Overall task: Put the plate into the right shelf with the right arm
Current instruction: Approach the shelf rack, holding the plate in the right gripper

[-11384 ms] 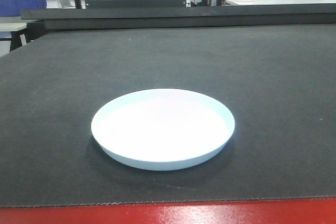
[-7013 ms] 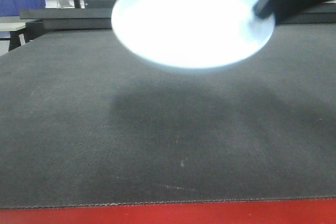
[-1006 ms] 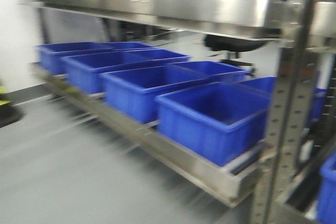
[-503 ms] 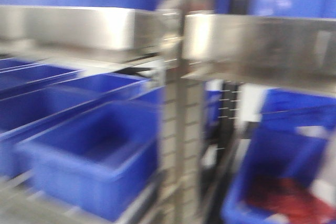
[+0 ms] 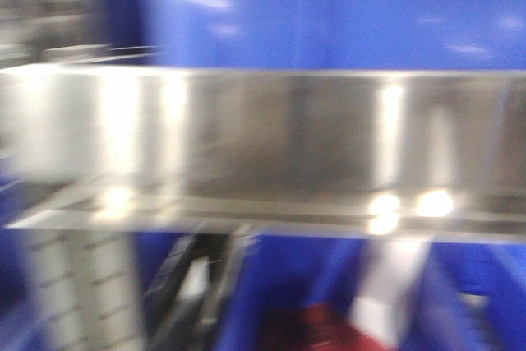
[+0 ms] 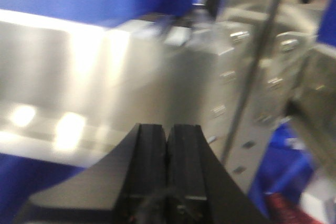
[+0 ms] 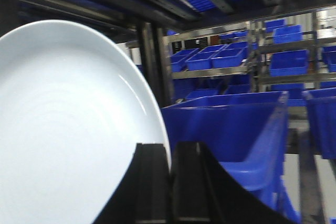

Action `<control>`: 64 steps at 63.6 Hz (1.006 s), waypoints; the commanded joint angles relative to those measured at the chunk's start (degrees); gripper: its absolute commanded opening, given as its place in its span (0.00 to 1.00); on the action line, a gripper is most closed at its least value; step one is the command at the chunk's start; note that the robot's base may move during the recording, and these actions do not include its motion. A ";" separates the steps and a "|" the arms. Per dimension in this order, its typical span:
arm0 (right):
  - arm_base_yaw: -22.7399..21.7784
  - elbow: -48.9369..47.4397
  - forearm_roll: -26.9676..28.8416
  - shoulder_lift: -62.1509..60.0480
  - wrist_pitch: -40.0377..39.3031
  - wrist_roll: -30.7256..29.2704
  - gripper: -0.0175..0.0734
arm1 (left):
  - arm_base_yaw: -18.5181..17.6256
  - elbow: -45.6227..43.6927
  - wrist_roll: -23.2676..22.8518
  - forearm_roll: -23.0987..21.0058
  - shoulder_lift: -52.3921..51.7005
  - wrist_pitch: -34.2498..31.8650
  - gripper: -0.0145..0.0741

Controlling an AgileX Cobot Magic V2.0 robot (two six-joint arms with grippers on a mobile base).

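Close before the right shelf [image 5: 271,145], the carry looks nearly done; the right claw [image 7: 170,156] is pinched almost closed on the rim of the plate [image 7: 68,129], held aloft; the left claw [image 6: 167,135] is closed, empty; next, probably: lift over its edge, level, lower.

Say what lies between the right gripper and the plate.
Nothing: in the right wrist view the right gripper grips the plate directly at its rim.
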 commanded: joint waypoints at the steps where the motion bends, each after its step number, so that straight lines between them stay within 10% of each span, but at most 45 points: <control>1: -0.17 -1.49 0.10 0.85 -5.26 -0.27 0.25 | -0.10 0.54 -0.34 0.01 -0.32 -5.13 0.11; 64: -0.18 -1.49 0.10 1.01 -4.85 -0.27 0.25 | -0.76 0.54 -0.34 0.01 -0.20 -5.00 0.11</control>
